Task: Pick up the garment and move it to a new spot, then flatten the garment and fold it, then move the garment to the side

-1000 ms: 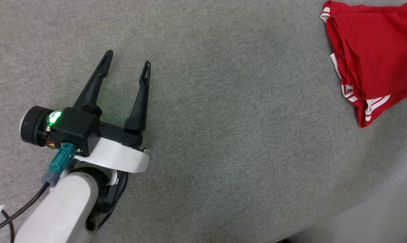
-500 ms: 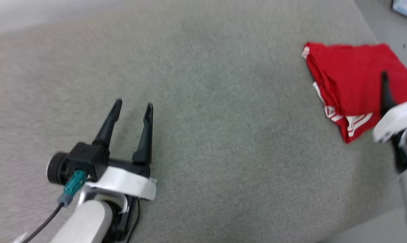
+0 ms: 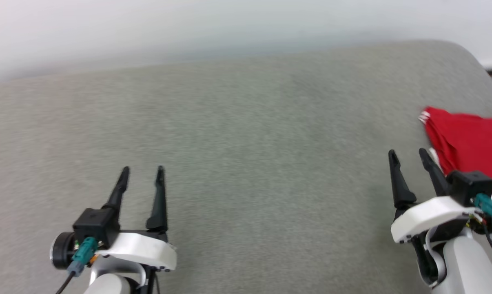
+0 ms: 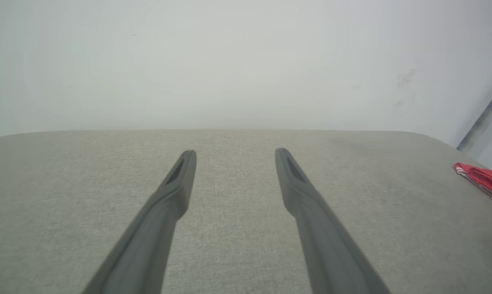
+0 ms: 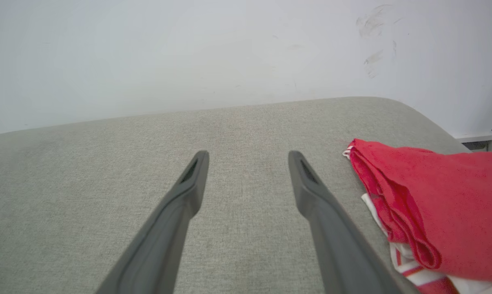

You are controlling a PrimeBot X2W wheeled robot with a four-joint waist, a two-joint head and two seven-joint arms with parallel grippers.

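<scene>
The red garment (image 3: pixel 470 141) lies folded at the far right of the grey padded surface, white stripe trim along its left edge. The right wrist view has the garment (image 5: pixel 437 204) just right of my right fingers, and the left wrist view catches a corner of the garment (image 4: pixel 484 181) at its right edge. My right gripper (image 3: pixel 408 154) stands open just left of the garment, nothing between its fingers. My left gripper (image 3: pixel 142 170) is open at the lower left over bare surface. In their own views the left gripper (image 4: pixel 234 153) and right gripper (image 5: pixel 248 157) both show spread, empty fingers.
The grey fabric surface (image 3: pixel 246 155) spreads wide between the two grippers. A pale wall (image 3: pixel 189 28) runs along its far edge. The surface rounds off at the back right corner (image 3: pixel 470 57), with a strip of floor beyond.
The head camera has tilted up and turned, so the wall and my right gripper have come into view. The garment still lies in place. Both grippers stay open.
</scene>
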